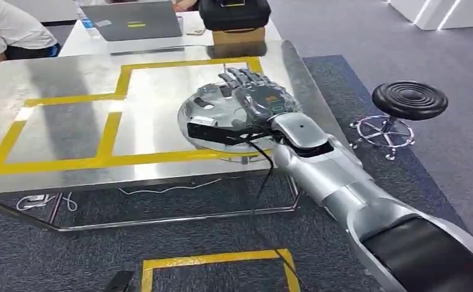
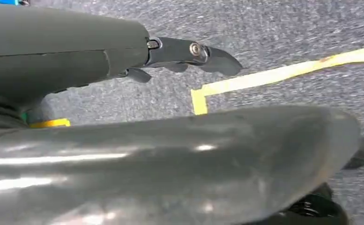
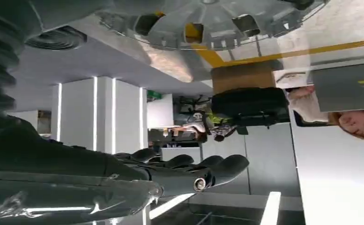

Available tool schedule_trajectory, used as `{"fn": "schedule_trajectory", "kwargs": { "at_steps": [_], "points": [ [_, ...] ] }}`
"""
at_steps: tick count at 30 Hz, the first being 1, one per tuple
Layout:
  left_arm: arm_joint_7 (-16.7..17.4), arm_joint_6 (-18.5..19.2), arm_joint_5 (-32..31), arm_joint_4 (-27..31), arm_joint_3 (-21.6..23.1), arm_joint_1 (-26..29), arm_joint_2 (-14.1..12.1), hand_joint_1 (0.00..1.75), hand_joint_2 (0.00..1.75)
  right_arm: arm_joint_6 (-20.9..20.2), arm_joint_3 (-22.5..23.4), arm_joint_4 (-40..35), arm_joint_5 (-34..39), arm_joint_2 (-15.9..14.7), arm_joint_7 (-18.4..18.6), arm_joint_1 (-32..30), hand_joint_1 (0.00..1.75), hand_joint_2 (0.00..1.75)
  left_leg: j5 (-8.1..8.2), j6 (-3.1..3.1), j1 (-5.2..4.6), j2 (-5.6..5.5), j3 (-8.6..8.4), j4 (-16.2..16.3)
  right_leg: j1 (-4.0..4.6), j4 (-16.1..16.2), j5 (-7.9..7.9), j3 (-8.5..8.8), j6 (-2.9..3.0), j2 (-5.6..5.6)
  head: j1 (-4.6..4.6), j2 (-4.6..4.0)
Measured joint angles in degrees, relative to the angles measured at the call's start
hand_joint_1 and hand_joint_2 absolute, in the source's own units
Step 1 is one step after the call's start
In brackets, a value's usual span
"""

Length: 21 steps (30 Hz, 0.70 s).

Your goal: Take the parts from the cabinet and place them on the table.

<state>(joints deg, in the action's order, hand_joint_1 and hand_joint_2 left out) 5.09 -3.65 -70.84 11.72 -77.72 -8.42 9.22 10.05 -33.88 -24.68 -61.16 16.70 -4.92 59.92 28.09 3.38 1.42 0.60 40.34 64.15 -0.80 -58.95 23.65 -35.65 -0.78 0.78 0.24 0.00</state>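
My right arm reaches out over the steel table (image 1: pixel 51 79), its right hand (image 1: pixel 255 97) held palm-down above the round silver part (image 1: pixel 206 115), fingers straight and clear of it. The part sits on the table across the right edge of the yellow tape (image 1: pixel 109 131) outline. My left hand (image 2: pixel 189 54) hangs over the carpet, fingers apart, holding nothing.

Part (image 1: pixel 212 115) on table (image 1: pixel 57 79) — stool (image 1: pixel 409 100) right.
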Motion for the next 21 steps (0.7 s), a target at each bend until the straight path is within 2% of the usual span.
{"fn": "schedule_trajectory", "kwargs": {
  "at_steps": [1,2,3,4,5,6,7,8,9,11,12,13,14,15,17,18,19,20,21],
  "points": [
    [0.0,0.0,0.0,0.0,0.0,-0.01,0.0,0.0,0.0,0.0,0.0,0.0,0.0,0.0,-0.04,-0.03,0.0,1.75,2.29,0.04,0.0,-0.11,1.25,3.75,0.03,0.0,-0.42,-0.57,0.06,0.05,-0.09,0.0],
    [0.0,0.04,0.0,0.0,-0.04,-0.03,0.02,0.0,0.0,0.02,0.0,0.02,0.0,0.0,-0.09,-0.18,0.0,1.75,4.63,0.05,0.0,-0.19,2.74,8.92,0.11,-0.01,-1.11,-1.45,0.16,0.08,-0.22,0.0],
    [0.0,0.24,0.0,0.0,-0.07,-0.03,0.04,0.0,0.0,0.11,0.0,0.02,0.09,0.0,-0.09,-0.37,0.0,1.75,4.92,0.0,0.0,-0.22,2.91,10.84,0.13,-0.01,-1.63,-2.09,0.15,0.1,-0.19,0.0],
    [0.0,0.37,0.0,0.0,-0.07,-0.03,0.02,0.0,0.0,0.24,0.0,0.02,0.2,0.0,-0.18,-0.62,0.0,1.75,3.79,-0.07,0.0,-0.24,1.8,10.45,0.13,-0.02,-2.23,-2.91,0.05,0.12,-0.19,0.0],
    [0.0,0.44,0.0,0.0,-0.07,-0.07,0.02,0.0,0.0,0.35,0.0,0.02,0.24,0.0,-0.22,-0.81,0.0,1.75,1.96,-0.14,0.02,-0.25,-0.2,8.21,0.11,-0.04,-2.82,-3.66,-0.14,0.16,-0.28,0.0],
    [0.0,0.48,0.0,0.0,-0.07,-0.11,0.0,0.0,0.0,0.53,0.0,0.02,0.33,0.0,-0.24,-0.94,0.0,1.75,0.22,-0.2,0.04,-0.26,-3.03,4.5,0.02,-0.05,-3.37,-4.28,-0.39,0.23,-0.24,0.0],
    [0.0,0.59,0.0,0.0,-0.07,-0.22,0.0,0.0,0.0,0.81,0.0,0.0,0.39,0.0,-0.33,-1.0,0.0,1.75,-0.64,-0.27,0.05,-0.32,-6.66,-0.18,-0.07,-0.1,-3.9,-4.81,-0.76,0.33,-0.28,0.0],
    [0.0,0.63,0.0,0.0,-0.07,-0.44,0.02,0.0,0.0,1.07,0.02,0.0,0.46,0.0,-0.42,-1.0,0.0,1.75,0.87,-0.25,0.1,-0.67,-9.86,-4.54,0.05,-0.2,-4.38,-5.29,-1.28,0.43,-0.41,0.0],
    [0.0,0.63,0.0,0.0,-0.07,-0.57,0.07,0.0,0.0,1.22,0.04,-0.02,0.48,-0.04,-0.44,-1.01,0.0,1.75,1.12,-0.7,-0.16,-1.17,-10.61,-6.19,0.2,-0.2,-4.78,-5.54,-1.57,0.39,-0.43,0.0],
    [0.0,0.7,0.0,0.0,-0.07,-0.61,0.22,0.0,0.0,1.59,0.04,0.0,0.59,-0.04,-0.59,-1.15,0.0,1.75,0.65,-1.43,-0.4,-1.21,-9.77,-5.72,0.16,0.53,-6.09,-5.3,-2.27,0.43,-0.59,0.0],
    [0.0,0.68,0.0,0.0,-0.07,-0.61,0.2,0.0,0.0,1.62,0.04,0.0,0.61,-0.11,-0.57,-1.23,0.0,1.75,0.27,-1.95,-0.52,-1.18,-9.53,-5.68,0.06,1.06,-6.68,-5.25,-2.69,0.49,-0.46,0.0],
    [0.0,0.68,0.0,0.0,-0.07,-0.62,0.2,0.0,0.0,1.66,0.09,0.07,0.72,-0.55,-0.5,-1.29,0.0,1.75,-0.56,-2.75,-0.15,-0.77,-8.97,-5.95,-0.17,1.09,-6.61,-5.57,-2.97,0.44,-0.59,0.0],
    [0.02,0.68,0.0,0.0,-0.04,-0.73,0.22,0.0,0.0,1.75,0.11,0.09,0.83,-0.83,-0.48,-1.26,0.0,1.75,-1.16,-3.19,-0.27,-0.69,-8.39,-5.94,-0.11,-0.08,-4.16,-6.27,-3.12,0.02,-0.37,0.0],
    [0.02,0.68,0.0,0.0,-0.04,-0.76,0.24,0.0,0.0,1.79,0.2,0.09,0.94,-1.15,-0.48,-1.21,0.0,1.75,-1.78,-3.6,-0.36,-0.66,-7.68,-5.94,-0.08,-3.47,-0.46,-7.2,-3.25,-0.19,-0.35,0.0],
    [0.07,0.83,0.0,0.0,0.02,-0.68,0.28,0.0,0.0,2.23,0.57,0.09,1.55,-1.92,-0.61,-1.04,0.0,1.75,-3.1,-3.86,-0.63,-0.65,-6.09,-5.9,0.08,-13.06,5.78,-9.49,-3.44,-0.21,-0.37,0.0],
    [0.07,0.87,0.0,0.0,0.06,-0.66,0.31,0.0,0.0,2.42,0.72,0.09,1.92,-2.31,-0.72,-1.0,0.0,1.75,-3.69,-3.96,-0.8,-0.61,-5.37,-5.86,0.17,-16.48,6.94,-10.04,-3.39,-0.22,-0.35,0.0],
    [0.07,1.03,0.0,0.0,0.07,-0.6,0.31,0.0,0.0,2.54,0.96,0.07,2.32,-2.76,-0.83,-1.0,0.0,1.75,-4.3,-4.06,-0.99,-0.56,-4.56,-5.85,0.3,-18.19,6.5,-9.72,-3.2,-0.22,-0.39,0.0],
    [0.07,1.16,0.0,0.0,0.07,-0.56,0.31,0.0,0.0,2.58,1.31,0.02,2.73,-3.22,-0.98,-0.99,0.0,1.75,-4.91,-4.1,-1.22,-0.54,-3.84,-5.85,0.52,-17.47,4.98,-8.14,-2.83,-0.21,-0.37,0.0],
    [0.07,1.22,0.0,0.0,0.09,-0.51,0.31,0.0,0.0,2.73,1.71,-0.02,3.19,-3.76,-1.18,-0.86,0.0,1.75,-5.52,-4.13,-1.47,-0.55,-3.06,-5.84,0.82,-14.11,3.09,-5.12,-2.23,-0.21,-0.35,0.0]
  ]
}}
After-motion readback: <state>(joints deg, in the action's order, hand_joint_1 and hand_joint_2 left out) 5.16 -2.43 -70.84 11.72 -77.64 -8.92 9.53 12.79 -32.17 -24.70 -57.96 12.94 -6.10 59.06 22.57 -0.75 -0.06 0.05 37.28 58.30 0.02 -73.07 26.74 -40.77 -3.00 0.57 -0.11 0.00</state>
